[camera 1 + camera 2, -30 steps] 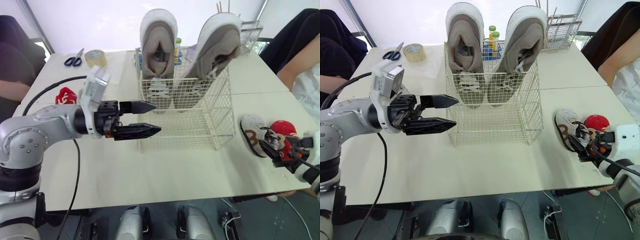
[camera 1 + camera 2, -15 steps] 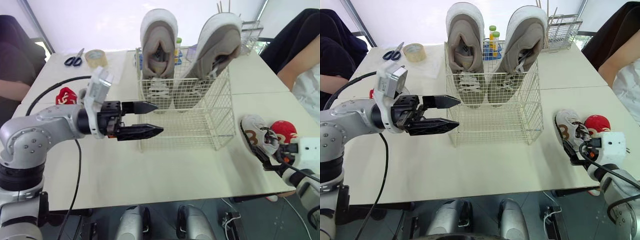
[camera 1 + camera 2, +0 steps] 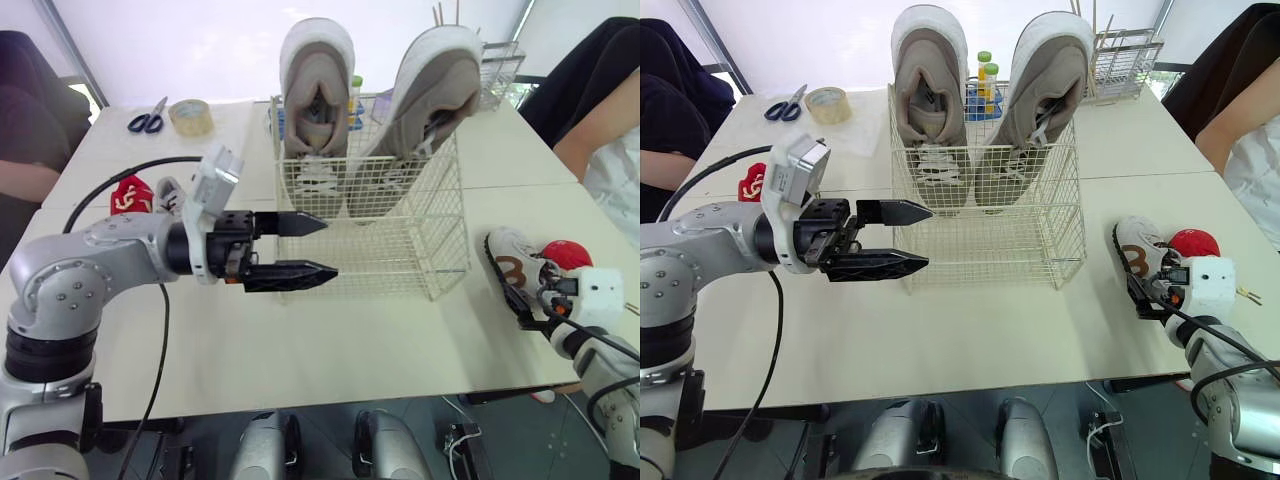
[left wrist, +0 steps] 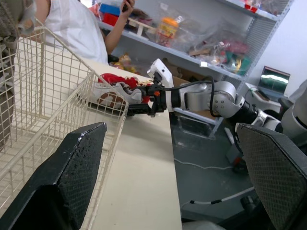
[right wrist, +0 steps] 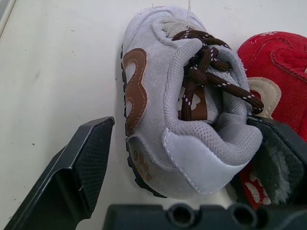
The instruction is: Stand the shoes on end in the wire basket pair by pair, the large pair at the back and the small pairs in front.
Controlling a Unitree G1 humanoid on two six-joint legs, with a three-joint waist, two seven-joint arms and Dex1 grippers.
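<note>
Change: right end effector [image 5: 181,125] now straddles the small grey shoe [image 5: 148,96] on the desk [image 3: 330,340], right of the wire basket [image 3: 400,250], unclenched.
Left end effector [image 3: 330,247]: spread, empty, nearer the basket's front.
Meaning: small-shoe grasp looks imminent.

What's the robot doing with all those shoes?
It's packing shoes into a wire basket. The big sneakers already stand on end at the back. The right claw is open around a small grey shoe beside a red shoe, not gripping it yet. The left claw hovers open and empty by the basket's front.
</note>
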